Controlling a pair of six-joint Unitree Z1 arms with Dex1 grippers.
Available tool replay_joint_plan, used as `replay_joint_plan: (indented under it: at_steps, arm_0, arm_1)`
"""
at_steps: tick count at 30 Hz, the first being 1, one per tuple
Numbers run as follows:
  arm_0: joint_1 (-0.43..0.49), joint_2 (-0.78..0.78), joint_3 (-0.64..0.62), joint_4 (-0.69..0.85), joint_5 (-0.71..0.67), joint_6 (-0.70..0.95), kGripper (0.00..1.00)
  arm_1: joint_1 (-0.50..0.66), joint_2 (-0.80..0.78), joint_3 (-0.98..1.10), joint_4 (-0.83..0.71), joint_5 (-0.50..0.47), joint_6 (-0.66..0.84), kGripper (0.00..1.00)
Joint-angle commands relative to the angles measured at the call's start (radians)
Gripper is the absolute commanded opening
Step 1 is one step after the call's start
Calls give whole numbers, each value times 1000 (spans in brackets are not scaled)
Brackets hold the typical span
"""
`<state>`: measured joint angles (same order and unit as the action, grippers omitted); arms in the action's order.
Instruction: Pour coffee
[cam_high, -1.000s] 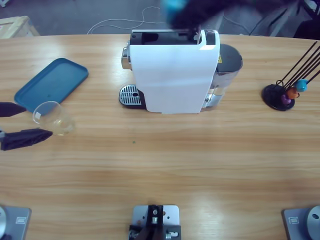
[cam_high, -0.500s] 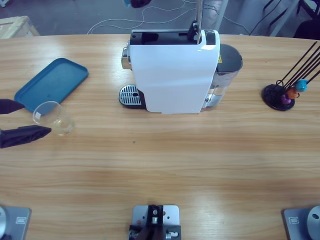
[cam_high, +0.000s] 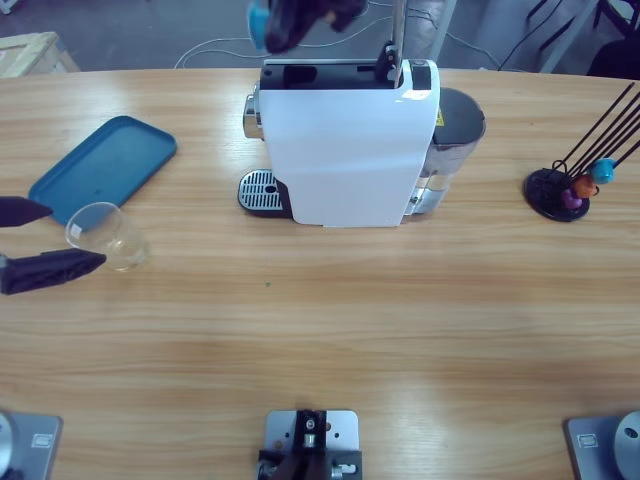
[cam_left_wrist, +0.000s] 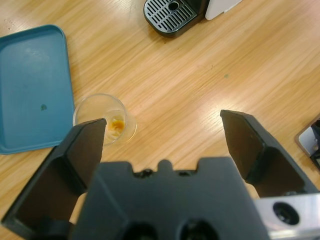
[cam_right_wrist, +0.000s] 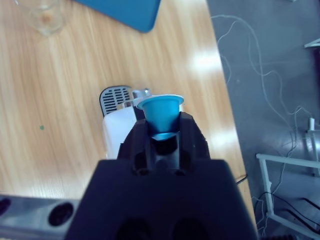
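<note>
right gripper clenched on blue capsule | above coffee machine, its top slot just below | left gripper spread wide beside glass cup

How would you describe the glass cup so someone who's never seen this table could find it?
Start at the white coffee machine in the table's middle, then look to the blue tray near the table's end. The glass cup stands beside that tray on bare wood, the only see-through item, with an amber trace at its bottom.
</note>
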<state>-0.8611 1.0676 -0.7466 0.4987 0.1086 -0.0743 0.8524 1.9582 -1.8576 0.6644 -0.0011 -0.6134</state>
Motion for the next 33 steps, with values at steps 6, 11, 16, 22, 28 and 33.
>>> replay_joint_plan:
  at_steps: [6,11,16,22,28,33]
  arm_0:
    - [-12,23,46,-12,-6,4,996]
    - [-12,20,47,-12,-6,4,996]
    - [-12,23,47,-12,-7,4,996]
    - [-12,37,49,-19,-6,4,996]
    - [-12,43,57,-19,-6,4,996]
    - [-12,43,64,-22,-5,2,996]
  arm_1:
    - [-18,57,106,-23,11,18,0]
    - [-36,62,104,-29,-11,18,0]
    - [-47,63,106,-30,-29,17,0]
    - [-47,72,113,-32,1,17,0]
    - [-41,69,121,-39,58,8,0]
    - [-41,64,140,-41,21,15,372]
